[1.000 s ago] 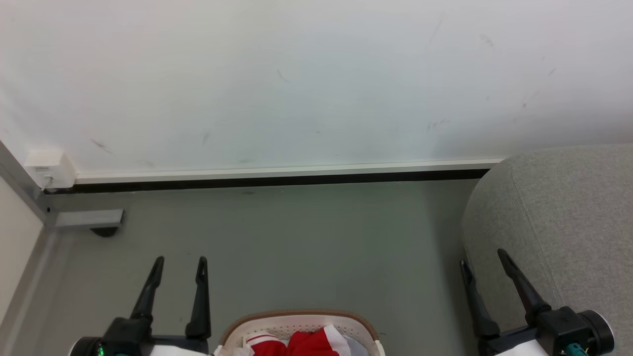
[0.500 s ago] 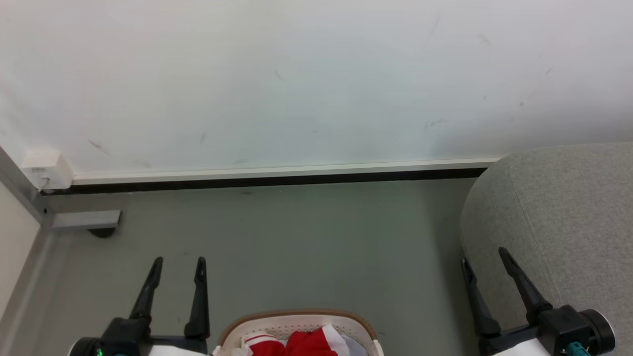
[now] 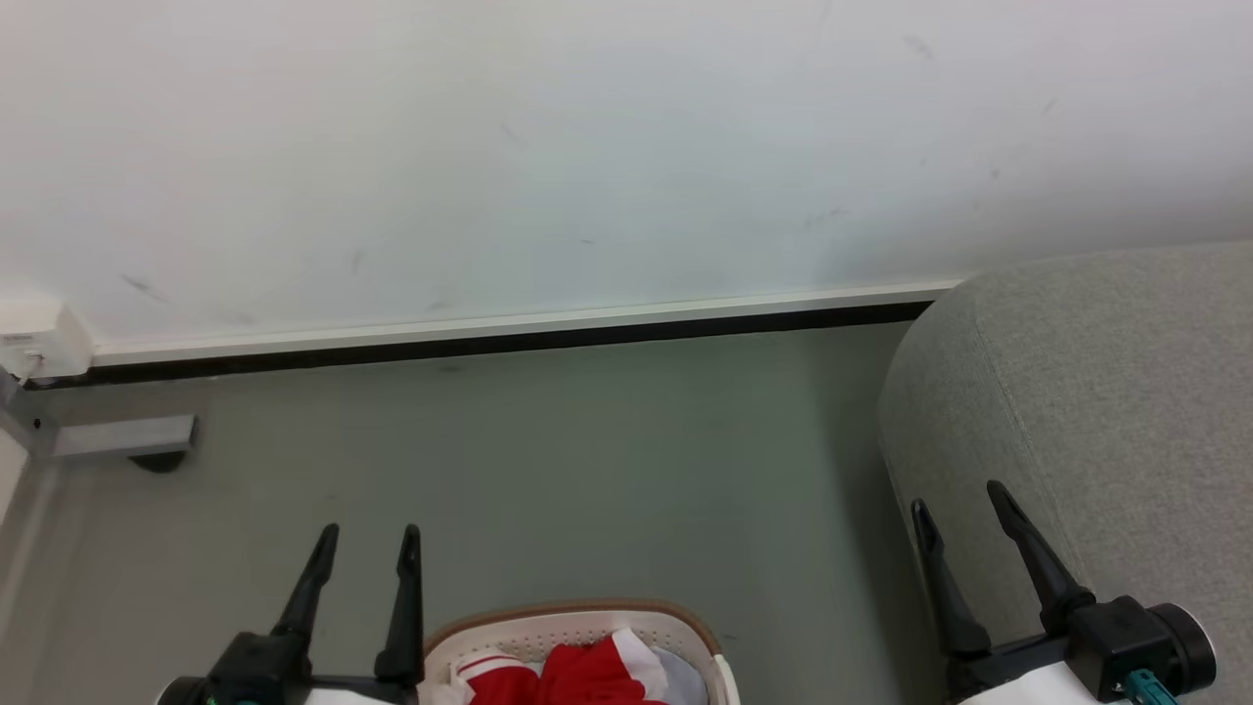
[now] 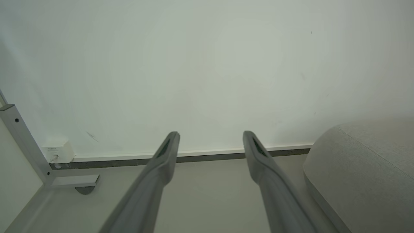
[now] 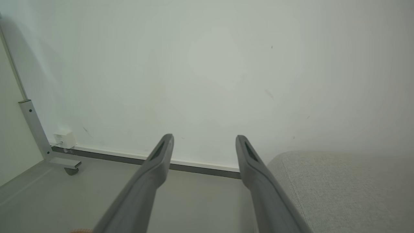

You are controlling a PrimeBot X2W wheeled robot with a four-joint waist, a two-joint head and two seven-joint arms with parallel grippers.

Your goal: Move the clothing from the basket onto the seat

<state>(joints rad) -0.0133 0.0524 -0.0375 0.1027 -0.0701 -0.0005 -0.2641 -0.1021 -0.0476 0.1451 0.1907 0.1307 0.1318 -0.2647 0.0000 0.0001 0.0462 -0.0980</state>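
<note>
Red clothing (image 3: 578, 678) crumpled in basket (image 3: 568, 614), bottom centre; long axis unclear.
Left gripper (image 3: 371, 534), right gripper (image 3: 955, 495) spread apart, empty; seat (image 3: 1096, 392) at right.

Basket (image 3: 573, 614): white plastic w/ small holes in the wall and a brown band on the rounded rim. It sits upright at btm centre of head view, cut off by the frame edge. Clothing (image 3: 578, 676) is bunched inside it, red fabric w/ white trim and stripes. Seat (image 3: 1096, 392): big grey woven upholstery w/ a rounded padded corner, to the basket's right, apart from it.
</note>
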